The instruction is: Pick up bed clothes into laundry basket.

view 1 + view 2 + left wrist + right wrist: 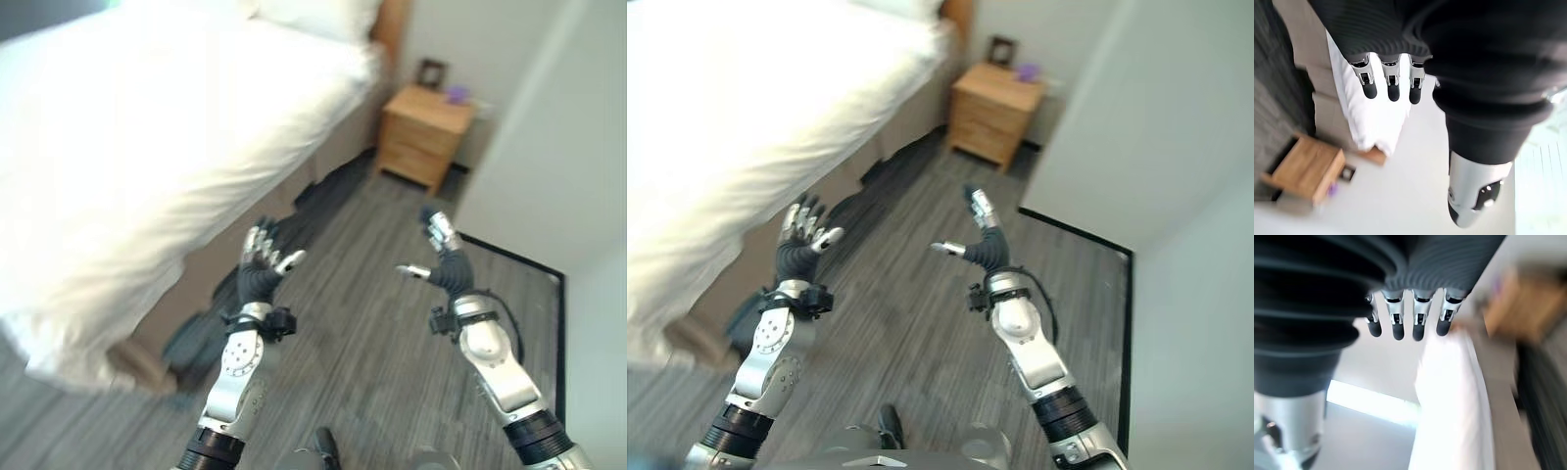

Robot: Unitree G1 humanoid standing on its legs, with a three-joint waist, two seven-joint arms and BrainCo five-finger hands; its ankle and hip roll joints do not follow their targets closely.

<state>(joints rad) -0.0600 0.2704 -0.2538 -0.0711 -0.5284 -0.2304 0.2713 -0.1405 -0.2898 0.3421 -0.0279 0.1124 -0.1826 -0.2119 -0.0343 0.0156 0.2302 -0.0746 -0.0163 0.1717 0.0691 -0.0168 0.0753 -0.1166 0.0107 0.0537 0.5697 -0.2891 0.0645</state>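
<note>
Beside the bed (pixel 147 127), over grey plank flooring (pixel 372 343), I have both hands raised in front of me with nothing in them. The left hand (pixel 263 262) has its fingers straight and a little spread, thumb out to the side, and hangs just off the mattress edge. The right hand (pixel 443 257) is likewise open, fingers extended upward and thumb pointing inward, well clear of the bed and nearer the white wall (pixel 549 147).

The dark patches I can make out are a shadow on the floor along the side of the bed, between me and the wooden nightstand (pixel 424 134), and more shadow on the floor by the bed's near corner, below my left arm. Neither is fabric. I judge the bed clothes will be light, floppy and prone to trailing or snagging under the frame, so I would pinch a bunched fold near the middle instead of an edge. The white duvet (pixel 127 196) drapes over the bedside and looks bulky and soft.

I see no laundry basket here.
</note>
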